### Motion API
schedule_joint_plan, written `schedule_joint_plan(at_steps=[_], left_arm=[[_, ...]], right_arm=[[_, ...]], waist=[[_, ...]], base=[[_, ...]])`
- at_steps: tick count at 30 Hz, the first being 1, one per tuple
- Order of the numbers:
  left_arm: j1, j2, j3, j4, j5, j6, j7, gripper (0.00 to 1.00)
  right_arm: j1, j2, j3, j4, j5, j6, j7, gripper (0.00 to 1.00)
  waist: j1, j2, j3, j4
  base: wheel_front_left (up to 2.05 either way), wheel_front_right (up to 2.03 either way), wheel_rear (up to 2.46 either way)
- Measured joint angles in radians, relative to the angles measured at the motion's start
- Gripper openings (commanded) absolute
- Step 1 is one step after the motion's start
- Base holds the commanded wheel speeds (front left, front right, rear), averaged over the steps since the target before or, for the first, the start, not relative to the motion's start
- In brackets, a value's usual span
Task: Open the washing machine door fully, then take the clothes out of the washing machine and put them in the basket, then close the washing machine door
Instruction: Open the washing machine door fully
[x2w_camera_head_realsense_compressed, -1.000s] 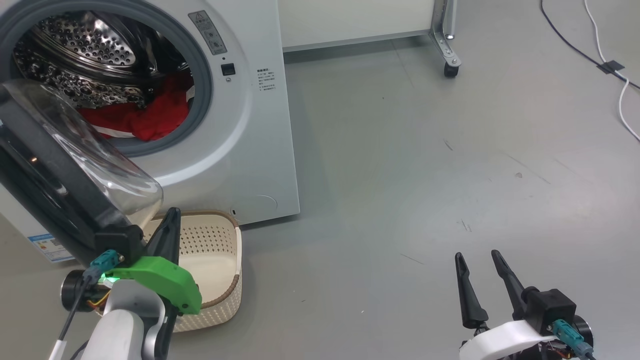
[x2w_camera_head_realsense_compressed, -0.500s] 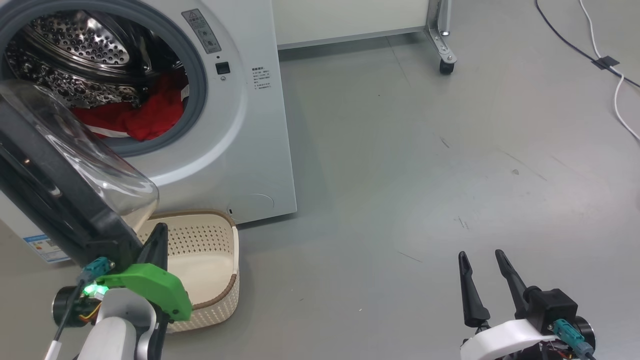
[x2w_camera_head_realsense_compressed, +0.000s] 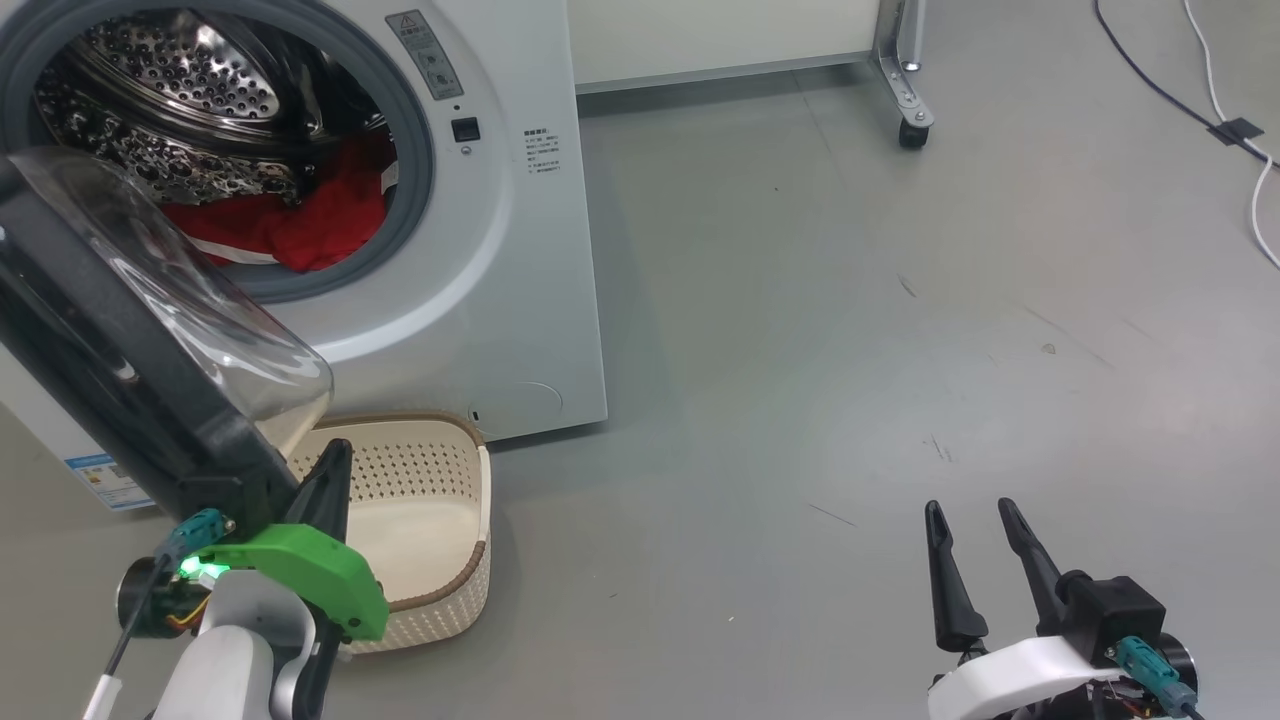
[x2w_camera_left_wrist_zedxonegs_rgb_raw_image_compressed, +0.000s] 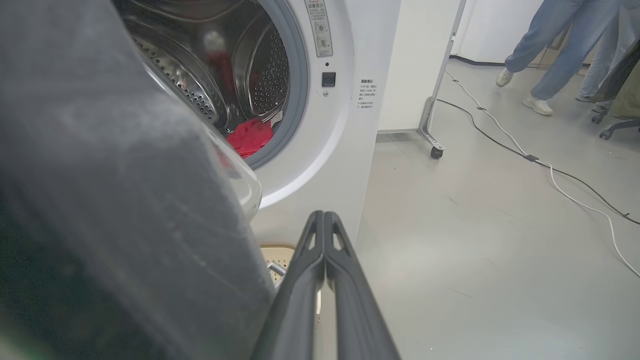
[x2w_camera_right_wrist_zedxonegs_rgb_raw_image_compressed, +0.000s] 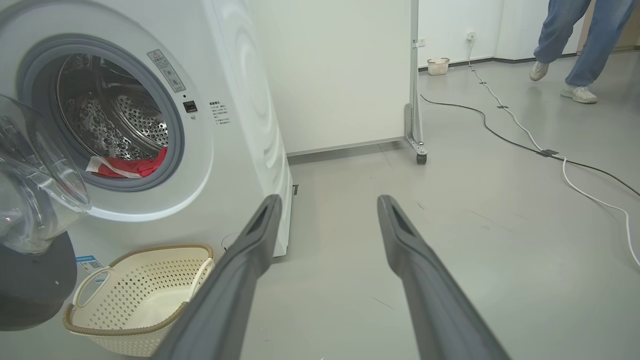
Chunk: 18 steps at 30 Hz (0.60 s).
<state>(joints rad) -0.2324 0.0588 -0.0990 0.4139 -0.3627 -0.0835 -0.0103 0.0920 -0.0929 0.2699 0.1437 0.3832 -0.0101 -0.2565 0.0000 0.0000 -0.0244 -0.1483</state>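
The white washing machine (x2w_camera_head_realsense_compressed: 520, 260) stands at the upper left with its drum exposed. Its door (x2w_camera_head_realsense_compressed: 120, 360), black-rimmed with a clear glass bowl, hangs swung out to the left. Red clothes (x2w_camera_head_realsense_compressed: 300, 225) with a white strip lie in the drum's bottom. The cream basket (x2w_camera_head_realsense_compressed: 470, 560) sits on the floor below the door. My left gripper (x2w_camera_head_realsense_compressed: 335, 450) is shut and empty, right beside the door's lower rim (x2w_camera_left_wrist_zedxonegs_rgb_raw_image_compressed: 100, 225) above the basket; contact cannot be told. My right gripper (x2w_camera_head_realsense_compressed: 968, 508) stands open and empty over bare floor at the lower right, its fingers (x2w_camera_right_wrist_zedxonegs_rgb_raw_image_compressed: 250, 240) spread wide.
A wheeled white panel with a caster (x2w_camera_head_realsense_compressed: 910, 130) stands behind the machine. Cables (x2w_camera_head_realsense_compressed: 1240, 130) run over the grey floor at the far right. A person's legs (x2w_camera_right_wrist_zedxonegs_rgb_raw_image_compressed: 575, 45) move in the background. The floor (x2w_camera_head_realsense_compressed: 800, 350) between machine and right gripper is open.
The head view has shifted a little. My left gripper has drawn back slightly along the door's lower rim. The right gripper keeps its place, still open.
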Motion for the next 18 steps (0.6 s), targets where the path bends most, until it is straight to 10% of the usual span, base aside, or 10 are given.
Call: schedule_joint_plan(at_steps=[18], left_arm=[[-0.024, -0.015, -0.039, 0.058, -0.008, -0.010, -0.028, 0.00]], right_arm=[[0.018, 0.003, -0.032, 0.003, -0.007, 0.009, 0.000, 1.00]], waist=[[0.0000, 0.0000, -0.010, 0.113]], base=[[0.00, 0.00, 0.00]])
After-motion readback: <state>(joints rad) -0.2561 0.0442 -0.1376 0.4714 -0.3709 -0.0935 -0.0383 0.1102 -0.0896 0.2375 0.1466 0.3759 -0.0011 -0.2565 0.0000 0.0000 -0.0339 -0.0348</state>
